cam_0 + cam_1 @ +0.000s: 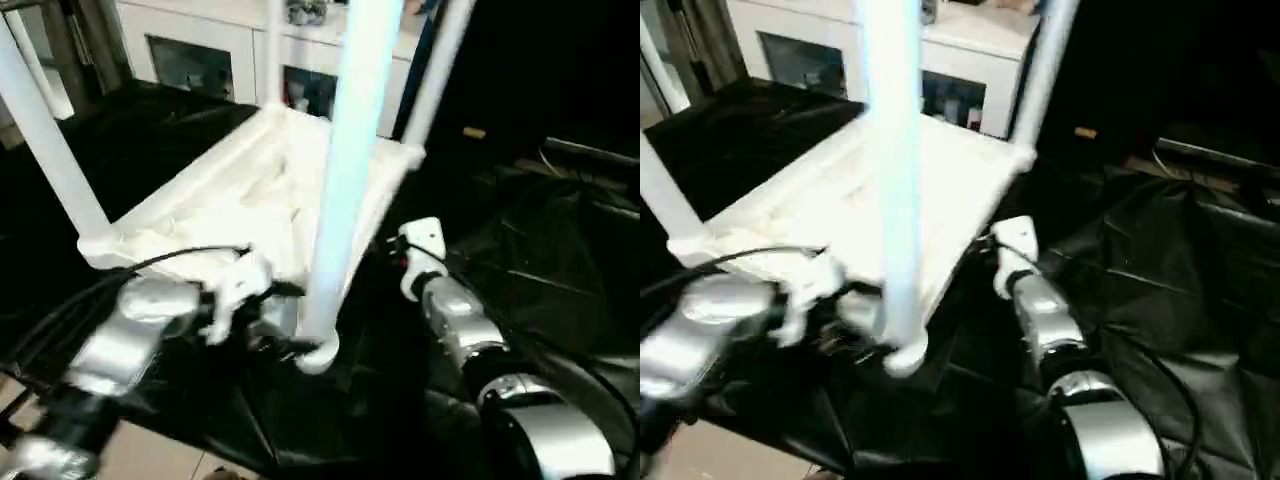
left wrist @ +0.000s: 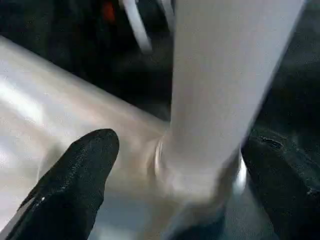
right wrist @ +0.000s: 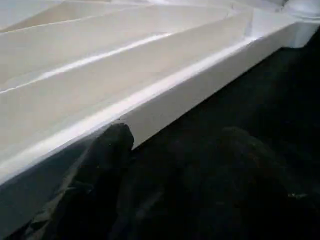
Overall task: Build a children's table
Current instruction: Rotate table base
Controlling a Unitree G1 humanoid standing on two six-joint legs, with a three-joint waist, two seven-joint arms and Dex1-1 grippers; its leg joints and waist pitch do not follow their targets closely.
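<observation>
The children's table lies upside down on a black cloth, its ribbed white top point(image 1: 230, 200) facing up. White tube legs stand in its corner sockets: the near one point(image 1: 345, 170), one at the left point(image 1: 50, 140), and others at the back point(image 1: 435, 70). My left gripper point(image 1: 300, 340) is open at the near corner. Its black fingers point(image 2: 75, 185) stand on either side of that leg's base point(image 2: 210, 150) without closing on it. My right gripper point(image 1: 390, 255) is open at the top's right-hand rim point(image 3: 165, 100), with one finger point(image 3: 100, 170) against the rim's outer wall.
A white cabinet with glass doors point(image 1: 200, 50) stands behind the table. The black cloth point(image 1: 540, 250) spreads in folds to the right, with cables point(image 1: 580, 160) beyond it. Pale floor point(image 1: 150, 455) shows at the near left edge.
</observation>
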